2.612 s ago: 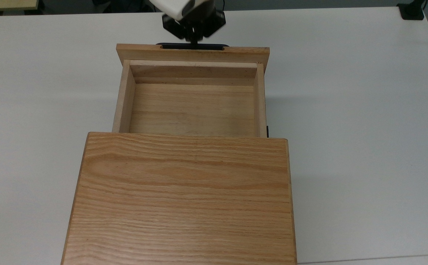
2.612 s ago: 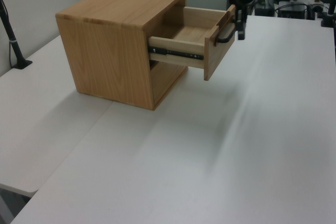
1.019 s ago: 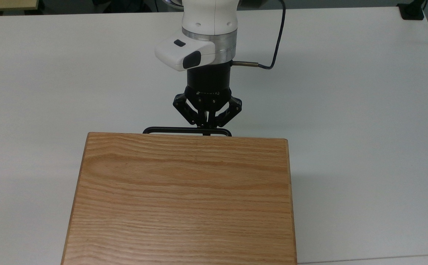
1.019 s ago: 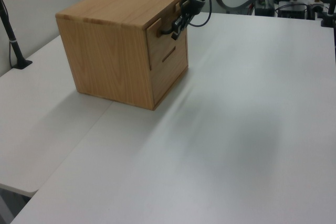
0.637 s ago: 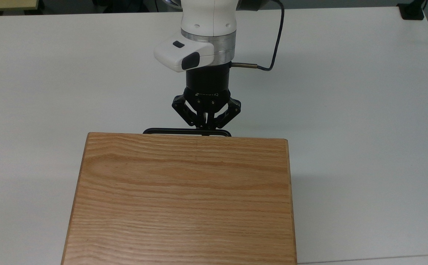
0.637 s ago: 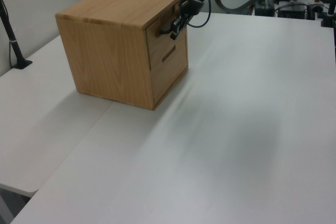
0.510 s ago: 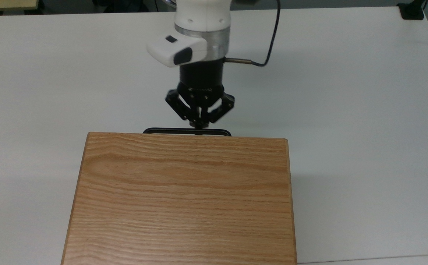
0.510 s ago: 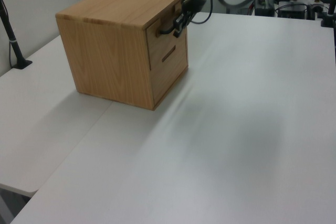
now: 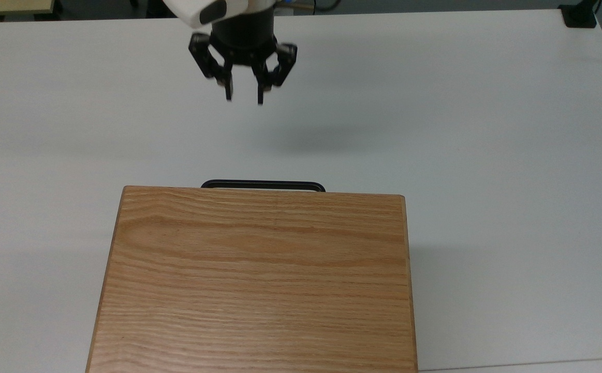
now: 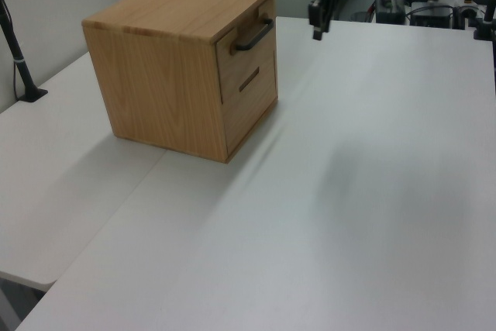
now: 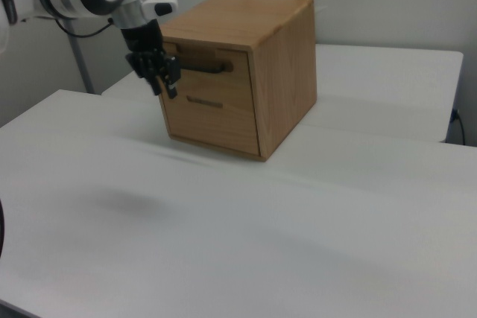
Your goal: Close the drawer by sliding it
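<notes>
Oak drawer (image 10: 252, 44) sits flush in the cabinet (image 9: 259, 280) at frame centre, seemingly fully shut; the gripper (image 9: 244, 98) hangs top-centre, fingers parted, empty, well apart from the handle (image 9: 263, 184). Nothing apparently left.

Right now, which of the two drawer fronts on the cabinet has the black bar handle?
The upper drawer, just under the cabinet top, carries the black bar handle. The lower drawer front has only a recessed slot.
</notes>
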`<action>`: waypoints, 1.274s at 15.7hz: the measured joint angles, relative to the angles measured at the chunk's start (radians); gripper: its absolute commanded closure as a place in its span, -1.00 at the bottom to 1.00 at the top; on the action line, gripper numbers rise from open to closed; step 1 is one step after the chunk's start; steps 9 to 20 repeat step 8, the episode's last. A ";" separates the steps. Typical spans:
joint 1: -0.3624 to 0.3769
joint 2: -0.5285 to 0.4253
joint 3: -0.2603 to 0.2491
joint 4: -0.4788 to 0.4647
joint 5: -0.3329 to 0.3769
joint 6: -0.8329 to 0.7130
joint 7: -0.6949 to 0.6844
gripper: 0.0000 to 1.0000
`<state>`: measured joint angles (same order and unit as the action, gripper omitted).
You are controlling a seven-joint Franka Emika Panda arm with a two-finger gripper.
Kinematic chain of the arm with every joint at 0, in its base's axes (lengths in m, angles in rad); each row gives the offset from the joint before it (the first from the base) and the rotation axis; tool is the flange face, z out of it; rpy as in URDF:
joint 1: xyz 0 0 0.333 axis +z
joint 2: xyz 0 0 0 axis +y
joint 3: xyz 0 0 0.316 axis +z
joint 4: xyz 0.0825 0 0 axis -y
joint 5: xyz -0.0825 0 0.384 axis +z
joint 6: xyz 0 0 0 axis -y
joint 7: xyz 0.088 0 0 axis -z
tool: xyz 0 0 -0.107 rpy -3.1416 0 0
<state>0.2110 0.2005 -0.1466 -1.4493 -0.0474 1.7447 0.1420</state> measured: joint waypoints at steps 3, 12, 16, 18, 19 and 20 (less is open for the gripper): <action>-0.003 -0.035 0.000 -0.011 0.000 -0.100 -0.031 -1.00; -0.010 -0.082 0.000 -0.064 0.000 -0.128 -0.064 -1.00; -0.010 -0.082 0.000 -0.064 0.000 -0.128 -0.064 -1.00; -0.010 -0.082 0.000 -0.064 0.000 -0.128 -0.064 -1.00; -0.010 -0.082 0.000 -0.064 0.000 -0.128 -0.064 -1.00; -0.010 -0.082 0.000 -0.064 0.000 -0.128 -0.064 -1.00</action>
